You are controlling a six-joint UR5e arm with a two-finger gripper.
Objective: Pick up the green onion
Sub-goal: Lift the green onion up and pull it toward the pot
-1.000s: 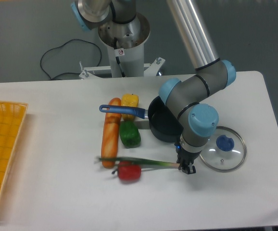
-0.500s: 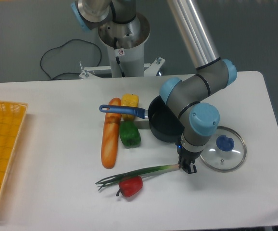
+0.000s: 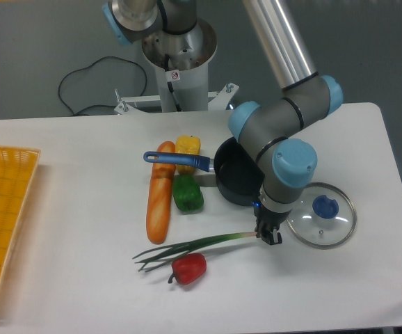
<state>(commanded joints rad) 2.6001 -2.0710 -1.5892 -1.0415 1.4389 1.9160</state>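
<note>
While the white table spreads under me, the dark pan sits behind my wrist and the glass lid lies to one side. My gripper is clamped on the whitish end of the green onion, whose leaf tips trail beside the red pepper.
</note>
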